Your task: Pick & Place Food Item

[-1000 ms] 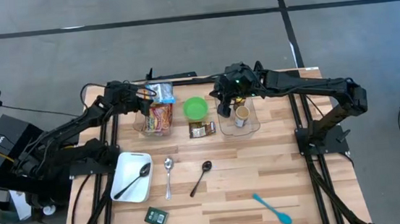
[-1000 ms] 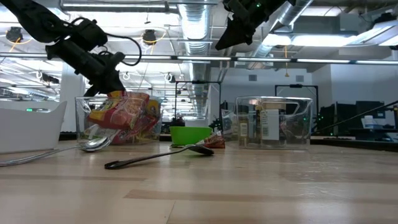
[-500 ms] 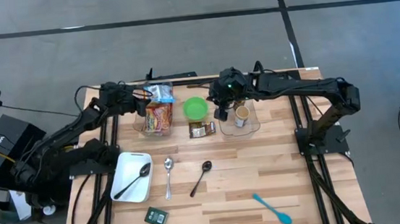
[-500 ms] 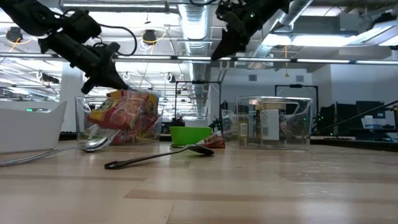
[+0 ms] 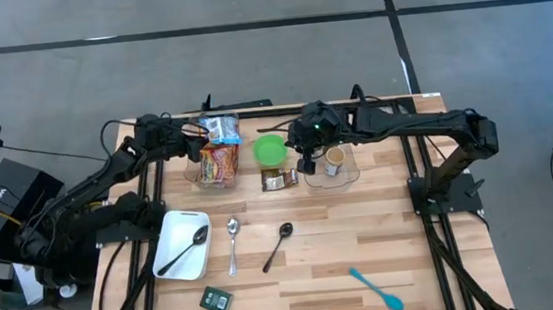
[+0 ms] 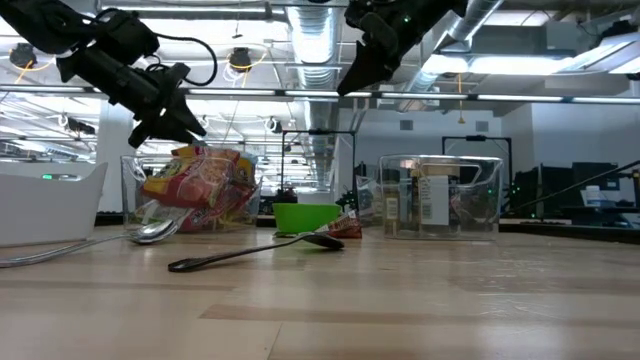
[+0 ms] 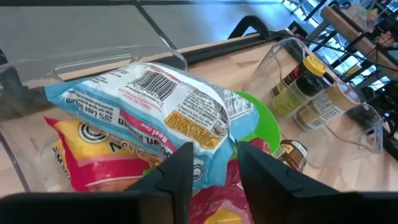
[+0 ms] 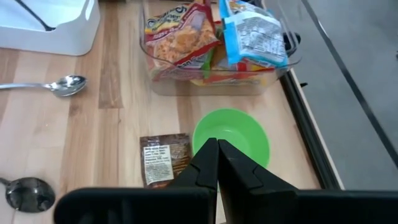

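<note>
A blue ramen packet lies on top of red and yellow snack packets in a clear bin at the far left of the table. My left gripper hovers open just over the blue packet's near edge, a finger on either side, touching nothing that I can see. My right gripper is shut and empty. It hangs above the table between a green bowl and a second clear bin. A brown sachet lies flat beside the bowl.
The right bin holds jars and bottles. Nearer me are a white tray with a black spoon, a metal spoon, another black spoon, a small dark packet and a teal spatula.
My left gripper has drawn back and up from the packets in the left bin; the blue packet stays lying on the pile. My right gripper has gone a little down.
</note>
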### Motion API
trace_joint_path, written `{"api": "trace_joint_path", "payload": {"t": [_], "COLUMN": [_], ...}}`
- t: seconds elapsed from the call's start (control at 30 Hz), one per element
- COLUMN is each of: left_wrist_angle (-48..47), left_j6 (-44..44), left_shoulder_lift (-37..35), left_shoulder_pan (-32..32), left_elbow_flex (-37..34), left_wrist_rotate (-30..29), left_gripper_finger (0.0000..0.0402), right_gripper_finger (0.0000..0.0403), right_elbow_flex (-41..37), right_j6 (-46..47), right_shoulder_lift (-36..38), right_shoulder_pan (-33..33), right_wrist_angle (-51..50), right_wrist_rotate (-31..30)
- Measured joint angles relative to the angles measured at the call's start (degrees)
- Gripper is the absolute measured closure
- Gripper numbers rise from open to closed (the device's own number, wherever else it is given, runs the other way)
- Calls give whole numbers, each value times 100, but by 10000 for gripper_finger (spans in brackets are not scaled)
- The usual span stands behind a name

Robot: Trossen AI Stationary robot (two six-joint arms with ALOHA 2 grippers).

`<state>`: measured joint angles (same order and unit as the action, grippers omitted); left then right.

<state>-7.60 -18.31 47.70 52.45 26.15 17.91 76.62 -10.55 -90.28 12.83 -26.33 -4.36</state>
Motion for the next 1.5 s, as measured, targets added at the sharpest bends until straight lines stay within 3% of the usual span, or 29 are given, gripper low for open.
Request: {"api": "trace_joint_path", "payload": {"t": [0.2,0.43,0.67,1.0,1.3,1.5], "left_wrist_angle": [263,1221,2168,3068,3126,3123], "left_j6": [0,-9,-172,-214,-149,58], "left_shoulder_lift": [0,0,0,0,0,0], "left_shoulder_pan": [2,-2,-348,-1677,-3189,-3816], "left_elbow_flex": [0,0,0,0,0,0], "left_wrist_rotate": [-2,13,723,997,997,992], "left_gripper_finger": [258,265,290,330,377,400], "right_gripper_finger": [402,402,402,402,402,402], "right_elbow_flex": [0,0,0,0,0,0], "right_j6": [-59,-57,-37,199,777,1394], "right_shoulder_lift": [0,0,0,0,2,2], "right_shoulder_pan": [-54,-58,-158,-582,-1294,-1839], "right_wrist_angle": [-227,-438,-658,-847,-1710,-2375], "right_wrist_rotate": [0,0,0,0,0,-13]}}
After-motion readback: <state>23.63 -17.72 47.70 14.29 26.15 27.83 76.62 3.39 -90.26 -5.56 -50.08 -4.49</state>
